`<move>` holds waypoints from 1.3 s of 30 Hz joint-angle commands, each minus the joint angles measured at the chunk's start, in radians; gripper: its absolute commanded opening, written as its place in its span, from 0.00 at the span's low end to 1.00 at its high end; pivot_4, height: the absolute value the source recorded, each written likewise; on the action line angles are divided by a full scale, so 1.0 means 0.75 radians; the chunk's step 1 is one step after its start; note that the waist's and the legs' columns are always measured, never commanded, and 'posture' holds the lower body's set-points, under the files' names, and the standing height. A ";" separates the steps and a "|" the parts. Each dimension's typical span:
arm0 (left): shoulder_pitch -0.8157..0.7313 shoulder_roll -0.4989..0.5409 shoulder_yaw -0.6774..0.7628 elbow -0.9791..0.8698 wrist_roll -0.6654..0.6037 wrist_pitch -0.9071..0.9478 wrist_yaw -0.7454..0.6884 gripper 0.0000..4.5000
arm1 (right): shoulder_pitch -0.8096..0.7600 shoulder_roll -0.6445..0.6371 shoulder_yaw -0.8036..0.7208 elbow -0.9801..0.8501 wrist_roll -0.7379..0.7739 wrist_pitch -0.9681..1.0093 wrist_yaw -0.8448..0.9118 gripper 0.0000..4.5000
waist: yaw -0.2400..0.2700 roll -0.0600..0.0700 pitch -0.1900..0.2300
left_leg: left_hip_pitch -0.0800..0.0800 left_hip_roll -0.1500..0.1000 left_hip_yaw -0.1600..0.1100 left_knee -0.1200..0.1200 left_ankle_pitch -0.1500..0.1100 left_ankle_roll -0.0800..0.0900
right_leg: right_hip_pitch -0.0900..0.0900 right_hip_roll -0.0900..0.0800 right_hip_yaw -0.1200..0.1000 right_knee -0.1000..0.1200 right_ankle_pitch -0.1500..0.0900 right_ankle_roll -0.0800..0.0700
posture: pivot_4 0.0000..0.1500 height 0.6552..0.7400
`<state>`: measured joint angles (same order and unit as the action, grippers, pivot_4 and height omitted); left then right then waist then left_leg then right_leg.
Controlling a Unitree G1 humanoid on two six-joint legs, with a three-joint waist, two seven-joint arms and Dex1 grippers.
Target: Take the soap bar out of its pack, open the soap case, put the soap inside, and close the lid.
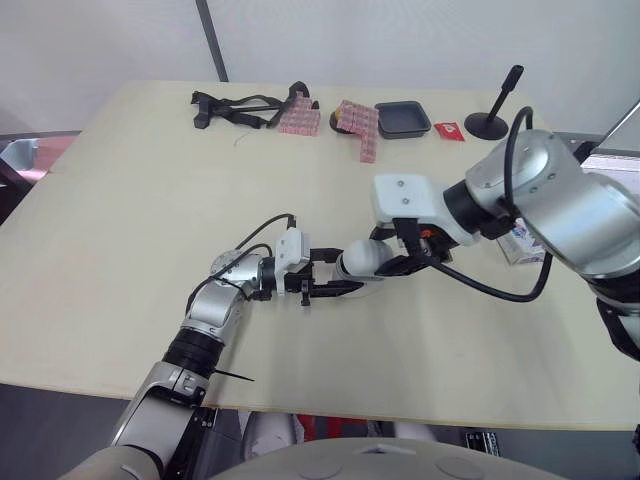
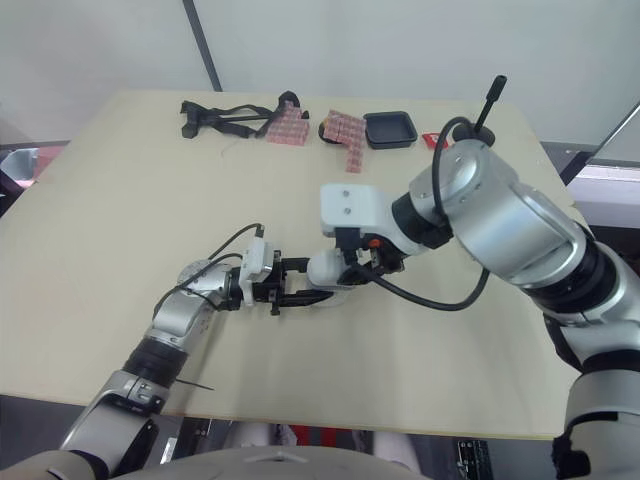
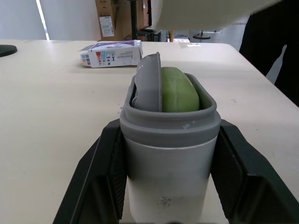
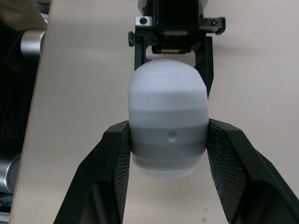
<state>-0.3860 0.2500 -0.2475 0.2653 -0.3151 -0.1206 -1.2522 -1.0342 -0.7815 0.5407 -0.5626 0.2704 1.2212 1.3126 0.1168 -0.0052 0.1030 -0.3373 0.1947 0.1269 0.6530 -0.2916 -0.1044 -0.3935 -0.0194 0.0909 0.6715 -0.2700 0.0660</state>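
We brace soap case [image 3: 169, 163] in left claw [image 3: 170, 135]; right claw [image 4: 169, 128] grips its loose lid, likely to shut lid [image 3: 148, 84] over soap bar [image 3: 180, 91].

Head stereo pair looks down over table [image 1: 120, 200]; wrist cameras close, sharing soap case [image 3: 168, 154].

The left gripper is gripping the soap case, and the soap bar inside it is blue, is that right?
Not quite: the soap bar is green, not blue; the left wrist view shows it. The left gripper does grip the soap case, with the bar inside; the right gripper grips its loose lid.
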 commanded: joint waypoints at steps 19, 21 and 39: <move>0.025 0.009 -0.004 -0.031 0.003 0.003 0.004 0.43 | -0.013 -0.005 0.104 0.053 0.065 -0.024 -0.172 0.43 | 0.004 0.000 0.000 | 0.000 0.000 0.001 -0.001 0.000 0.000 | 0.001 0.001 0.001 0.000 0.000 0.000 | 1.00 1.00; 0.029 0.011 -0.004 -0.036 0.003 0.002 0.002 0.43 | -0.010 -0.010 0.113 0.059 0.069 -0.025 -0.173 0.43 | 0.004 0.000 0.000 | 0.000 0.000 0.001 -0.001 0.000 0.000 | 0.001 0.001 0.001 0.000 0.000 0.000 | 1.00 1.00; 0.036 0.011 -0.008 -0.035 0.008 -0.032 0.000 0.43 | -0.018 0.017 0.143 0.076 0.119 0.005 -0.183 0.43 | 0.003 0.000 0.000 | 0.001 0.000 0.001 -0.002 0.000 -0.001 | 0.002 0.001 0.001 0.000 0.000 0.000 | 1.00 1.00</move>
<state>-0.3682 0.2508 -0.2479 0.2530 -0.3134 -0.1416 -1.2468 -1.0390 -0.7652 0.6243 -0.4959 0.3412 1.2284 1.1697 0.1188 -0.0051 0.1028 -0.3360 0.1950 0.1276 0.6517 -0.2913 -0.1050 -0.3921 -0.0184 0.0921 0.6712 -0.2700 0.0661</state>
